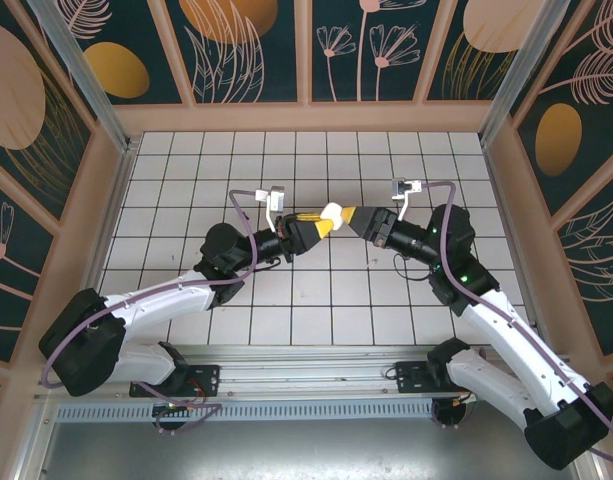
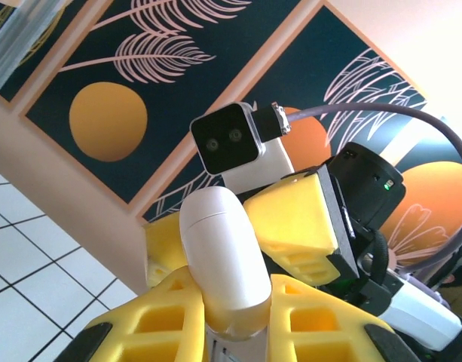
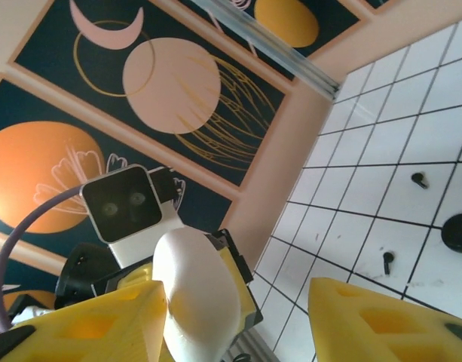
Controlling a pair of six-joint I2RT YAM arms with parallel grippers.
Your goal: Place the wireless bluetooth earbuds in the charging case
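The tiled counter (image 1: 186,200) lies below the charging case (image 1: 332,213), which is held in the air between the two arms. The left end effector (image 1: 324,225) comes at the case from its left and is clamped narrow on its lower end. The right end effector (image 1: 350,217) faces the case from the other side with its jaws well apart, one finger just beside the case, gripping nothing.

Judging by the seam in the left wrist view, the lid looks closed, so nothing is inserted yet: opening it and loading both buds remain.

The right wrist view adds two black earbuds (image 3: 419,179) (image 3: 387,261) lying on the tiles well apart from the case, near a dark round thing (image 3: 460,231).
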